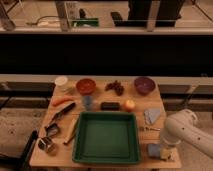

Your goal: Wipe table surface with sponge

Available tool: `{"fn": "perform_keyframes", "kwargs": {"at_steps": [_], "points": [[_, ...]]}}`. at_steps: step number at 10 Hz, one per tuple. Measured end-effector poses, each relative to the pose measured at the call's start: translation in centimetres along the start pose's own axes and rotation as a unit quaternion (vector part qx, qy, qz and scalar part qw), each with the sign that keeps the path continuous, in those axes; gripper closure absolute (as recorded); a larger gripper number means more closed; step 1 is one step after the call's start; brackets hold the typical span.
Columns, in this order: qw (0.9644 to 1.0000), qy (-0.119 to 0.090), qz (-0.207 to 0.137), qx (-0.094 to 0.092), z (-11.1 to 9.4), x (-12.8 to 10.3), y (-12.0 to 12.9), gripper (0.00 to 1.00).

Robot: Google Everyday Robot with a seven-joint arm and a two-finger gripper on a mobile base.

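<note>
Camera view showed the gripper [166, 148] low over the front right corner of the table surface [142, 102], just right of the green tray [106, 157]. The sponge [154, 150] lay flat there, beside or touching the gripper. The white arm [182, 131] partly hid any grasp, so I cannot tell whether the gripper was closed on the sponge.

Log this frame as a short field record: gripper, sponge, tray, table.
gripper: low over the table's front right corner, at the sponge; arm enters from the right
sponge: flat on the table, right of the green tray
green tray: front centre
table surface: light wood, carrying bowls, food and utensils
folded cloth: behind the sponge
</note>
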Motion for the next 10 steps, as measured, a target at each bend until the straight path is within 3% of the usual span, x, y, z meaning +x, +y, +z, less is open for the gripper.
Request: {"fn": "perform_keyframes", "kwargs": {"at_steps": [2,6,10], "points": [[1.0,0.002,0.007,-0.004,0.0,0.8,1.2,0.96],[0.9993,0.013,0.035,-0.008,0.3,4.3,0.6,0.96],[0.9993,0.009,0.035,-0.002,0.2,3.8,-1.7,0.96]]}}
